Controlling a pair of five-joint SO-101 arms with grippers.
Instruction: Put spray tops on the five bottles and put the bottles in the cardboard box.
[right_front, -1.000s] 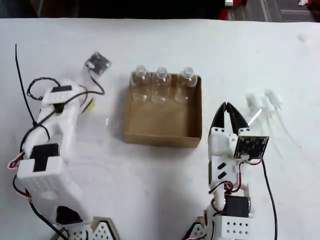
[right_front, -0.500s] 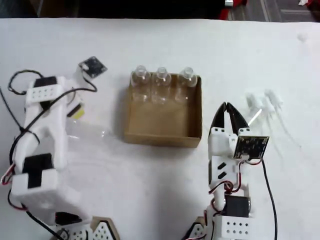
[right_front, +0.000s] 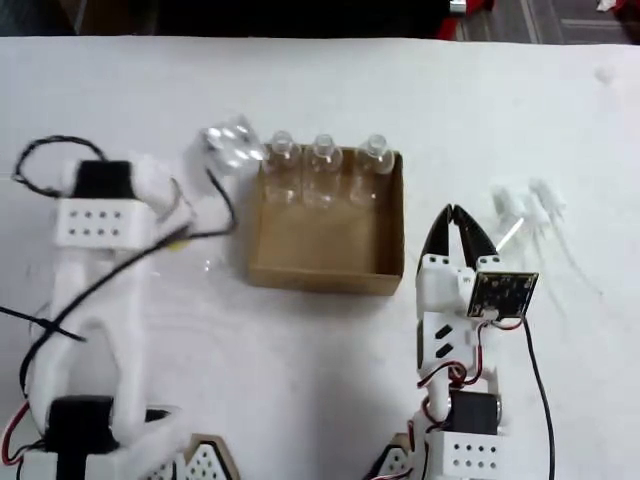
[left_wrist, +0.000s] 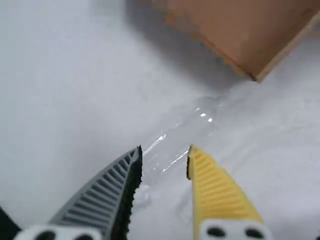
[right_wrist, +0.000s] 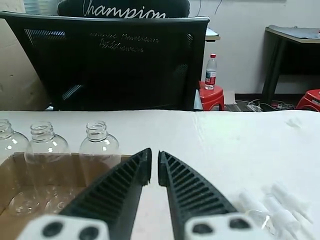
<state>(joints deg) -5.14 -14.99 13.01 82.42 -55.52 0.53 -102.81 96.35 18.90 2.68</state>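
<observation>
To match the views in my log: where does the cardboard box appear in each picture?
High view: cardboard box mid-table, between the two arms.
Left wrist view: one box corner, beyond the open left claw and a lying bottle.
Right wrist view: box beyond and beside the right claw.
Shared landmark: three uncapped bottles standing in the box, in the high and right wrist views.

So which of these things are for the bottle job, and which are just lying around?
For the job:
cardboard box
three bottles standing in it, no tops on
lying bottle between the left arm's fingers
spray tops on the table

Just around:
black chair
red-capped drink bottle
red stool
</observation>
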